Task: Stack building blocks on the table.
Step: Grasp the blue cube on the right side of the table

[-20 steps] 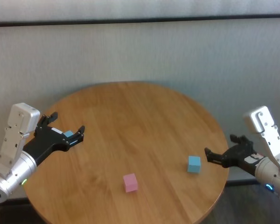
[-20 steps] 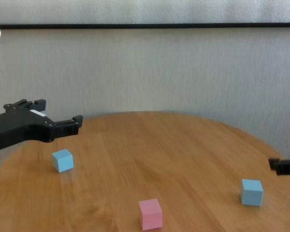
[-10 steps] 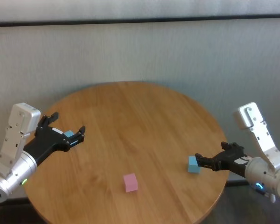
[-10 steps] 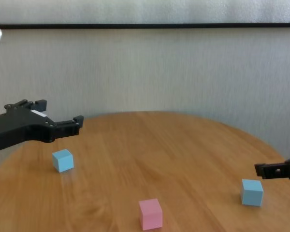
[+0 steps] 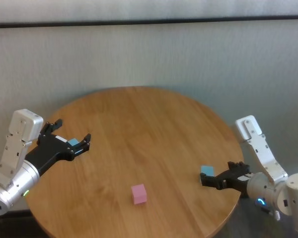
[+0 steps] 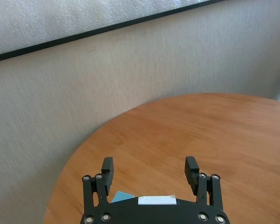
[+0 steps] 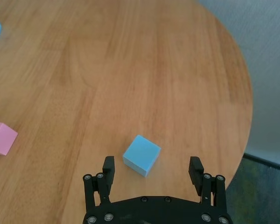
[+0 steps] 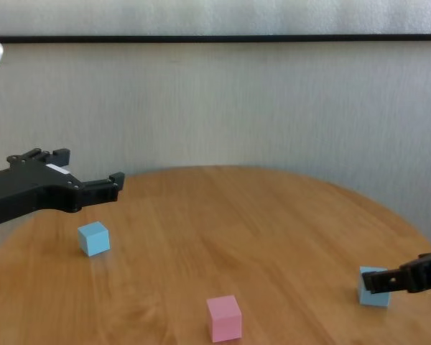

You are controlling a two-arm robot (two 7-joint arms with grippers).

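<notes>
The right gripper (image 7: 151, 170) is low at the table's (image 5: 154, 129) right edge, jaws spread wide and empty, and the right blue cube (image 7: 141, 155) lies straight ahead of the palm, between the two fingertips but just short of being fully enclosed. The cube sits turned, one corner pointing back at the palm, so the fingers would meet corners rather than flat faces unless the wrist rotates. It has no long axis; any pair of opposite faces would do.

Taking the pink cube (image 5: 138, 194) as landmark: it rests near the table's front edge, the right blue cube is to its right, near the rim, and the left blue cube (image 8: 93, 238) is well to its left and farther back. The left gripper (image 5: 69, 141) hovers above that left cube, also wide and empty.

All three cubes look matte, plain and sharp-edged, likely light foam or painted wood. The round top is smooth, warm wood grain.
</notes>
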